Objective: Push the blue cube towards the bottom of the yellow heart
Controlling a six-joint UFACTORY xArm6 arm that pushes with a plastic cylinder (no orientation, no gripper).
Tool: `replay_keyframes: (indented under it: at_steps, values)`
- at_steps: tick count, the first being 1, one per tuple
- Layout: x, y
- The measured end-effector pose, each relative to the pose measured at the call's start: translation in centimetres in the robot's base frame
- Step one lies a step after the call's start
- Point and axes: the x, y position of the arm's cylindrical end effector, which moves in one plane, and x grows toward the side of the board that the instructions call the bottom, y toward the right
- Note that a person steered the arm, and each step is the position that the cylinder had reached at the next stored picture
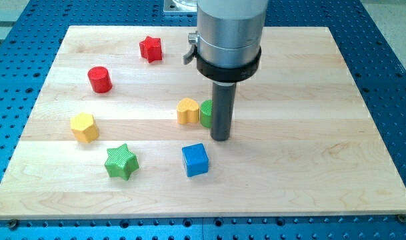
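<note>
my tip (220, 139) on worktop (309, 80), no gripper, nothing held, just right of yellow heart (187, 111), hiding most of green block (205, 113), blue cube (195, 160) below heart, down-left of tip

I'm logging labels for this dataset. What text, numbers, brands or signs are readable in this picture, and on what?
None: no readable text anywhere.
The blocks, such as the blue cube and yellow heart, are plain.
The wooden board, the blue table and the arm above my tip carry no visible marking.
</note>
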Motion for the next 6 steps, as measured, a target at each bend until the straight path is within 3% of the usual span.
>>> replay_keyframes:
  at_steps: [2,3,6]
  values:
    - [0.0,15.1]
    - [0.0,18.2]
    - [0.0,19.3]
